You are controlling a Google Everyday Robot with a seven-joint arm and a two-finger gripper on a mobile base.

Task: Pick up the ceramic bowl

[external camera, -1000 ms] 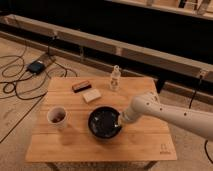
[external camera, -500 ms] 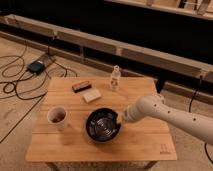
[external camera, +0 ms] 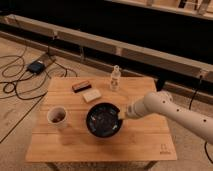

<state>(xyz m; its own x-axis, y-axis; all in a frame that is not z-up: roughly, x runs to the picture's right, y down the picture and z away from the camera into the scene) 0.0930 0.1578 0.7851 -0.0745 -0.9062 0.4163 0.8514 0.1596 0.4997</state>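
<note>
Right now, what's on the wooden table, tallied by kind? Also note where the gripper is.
Bowls: 1, the ceramic bowl
Cups: 1, the whitish cup
Bottles: 1, the small clear bottle
Flat blocks: 2, the dark block and the pale block
Total: 5
The gripper is at the bowl's right rim.

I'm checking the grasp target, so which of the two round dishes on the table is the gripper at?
The ceramic bowl, wide, shallow and glossy black. The gripper is at its right rim, while the small whitish cup stands apart near the table's left edge.
</note>
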